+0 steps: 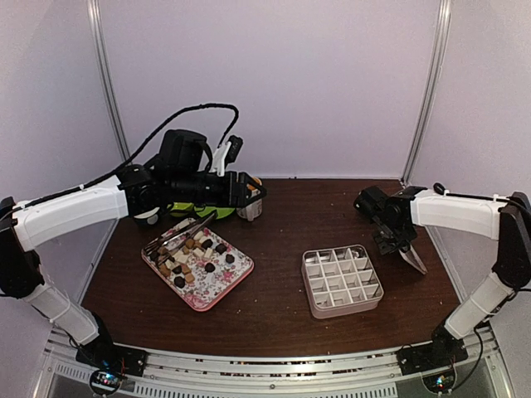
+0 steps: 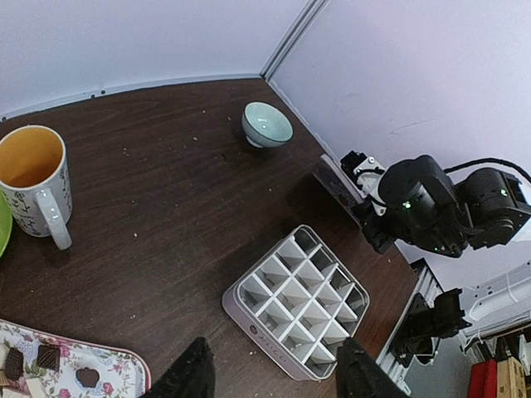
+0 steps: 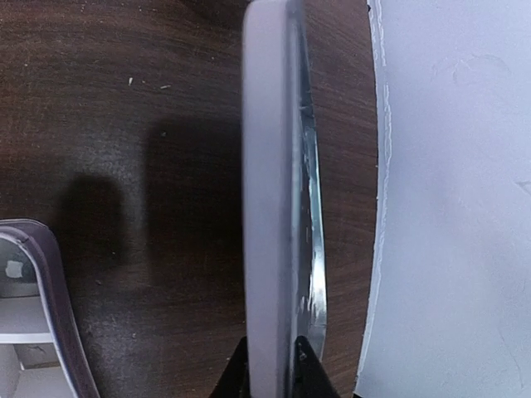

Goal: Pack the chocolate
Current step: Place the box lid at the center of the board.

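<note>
i read a dark brown wooden table (image 1: 282,224) with pale walls around it. the left arm (image 1: 75,207) reaches across the table's far left. its gripper (image 1: 249,192) hangs above the surface past the tray. in the left wrist view the fingers (image 2: 192,375) stand wide apart with nothing between them.

the right arm (image 1: 456,211) bends in from the right edge. its gripper (image 1: 400,240) is clamped on a flat pale panel (image 1: 412,259), and the right wrist view shows both fingertips (image 3: 239,373) pinching it edge-on. the panel's far end points down toward the table, just right of the box. whether it touches the wood i cannot tell.

a floral tray (image 1: 235,280) sits left of centre. a white box (image 1: 344,308) divided into a four-by-four grid sits right of centre, well apart from the tray.

a white patterned mug (image 2: 33,186) with an orange inside stands upright at the back, near the middle, beside a lime-green object (image 1: 203,211). a small pale green bowl (image 2: 266,124) stands upright near the far right corner.

metal tongs (image 1: 178,234) lie across the tray's far side.

the chocolate (image 1: 195,253) is a loose scatter of dark brown, tan and white pieces. every piece i can see is on the tray.
</note>
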Tool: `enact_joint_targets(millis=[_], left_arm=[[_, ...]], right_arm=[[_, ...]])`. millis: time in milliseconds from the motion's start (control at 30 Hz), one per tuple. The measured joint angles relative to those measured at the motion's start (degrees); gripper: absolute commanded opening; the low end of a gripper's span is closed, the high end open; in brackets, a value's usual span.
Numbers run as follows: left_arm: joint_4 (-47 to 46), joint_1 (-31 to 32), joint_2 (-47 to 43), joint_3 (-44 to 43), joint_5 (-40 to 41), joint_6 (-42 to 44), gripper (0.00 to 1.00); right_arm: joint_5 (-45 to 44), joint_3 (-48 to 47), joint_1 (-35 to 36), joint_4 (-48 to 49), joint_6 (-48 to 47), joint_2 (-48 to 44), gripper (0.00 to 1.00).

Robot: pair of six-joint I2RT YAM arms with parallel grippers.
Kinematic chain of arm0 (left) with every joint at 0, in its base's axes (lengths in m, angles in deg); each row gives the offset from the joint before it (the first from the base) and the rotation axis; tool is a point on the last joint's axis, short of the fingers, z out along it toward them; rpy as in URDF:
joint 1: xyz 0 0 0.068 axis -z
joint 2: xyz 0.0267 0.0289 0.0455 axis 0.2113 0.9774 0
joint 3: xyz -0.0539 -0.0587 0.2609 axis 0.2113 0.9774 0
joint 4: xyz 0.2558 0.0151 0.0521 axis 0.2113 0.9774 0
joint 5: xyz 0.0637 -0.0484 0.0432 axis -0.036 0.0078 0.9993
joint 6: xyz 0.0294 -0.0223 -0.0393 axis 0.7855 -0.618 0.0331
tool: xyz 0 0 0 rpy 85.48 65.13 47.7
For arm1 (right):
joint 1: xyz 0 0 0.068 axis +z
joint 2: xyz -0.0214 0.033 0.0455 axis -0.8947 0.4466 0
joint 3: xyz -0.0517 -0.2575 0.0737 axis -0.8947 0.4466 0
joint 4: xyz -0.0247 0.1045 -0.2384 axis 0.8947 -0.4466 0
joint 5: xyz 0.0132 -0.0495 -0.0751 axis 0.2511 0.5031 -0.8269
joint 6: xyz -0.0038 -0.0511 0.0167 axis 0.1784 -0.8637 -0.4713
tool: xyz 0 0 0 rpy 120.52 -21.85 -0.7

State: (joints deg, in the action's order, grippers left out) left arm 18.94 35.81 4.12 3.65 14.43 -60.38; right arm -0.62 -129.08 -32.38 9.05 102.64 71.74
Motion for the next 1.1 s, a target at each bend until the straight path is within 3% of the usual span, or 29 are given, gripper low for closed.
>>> enact_joint_targets(millis=[767, 967, 1100], left_arm=[[1.3, 0.0, 0.2, 0.0, 0.4, 0.4, 0.52], [1.9, 0.0, 0.2, 0.0, 0.5, 0.7, 0.52], [2.5, 0.0, 0.2, 0.0, 0.9, 0.8, 0.52]], right_arm=[[7.5, 3.2, 2.4, 6.0, -0.4, 2.9, 0.21], [11.2, 4.9, 2.9, 7.9, -0.2, 3.4, 0.33], [16.0, 7.0, 3.0, 9.1, 0.5, 3.4, 0.32]])
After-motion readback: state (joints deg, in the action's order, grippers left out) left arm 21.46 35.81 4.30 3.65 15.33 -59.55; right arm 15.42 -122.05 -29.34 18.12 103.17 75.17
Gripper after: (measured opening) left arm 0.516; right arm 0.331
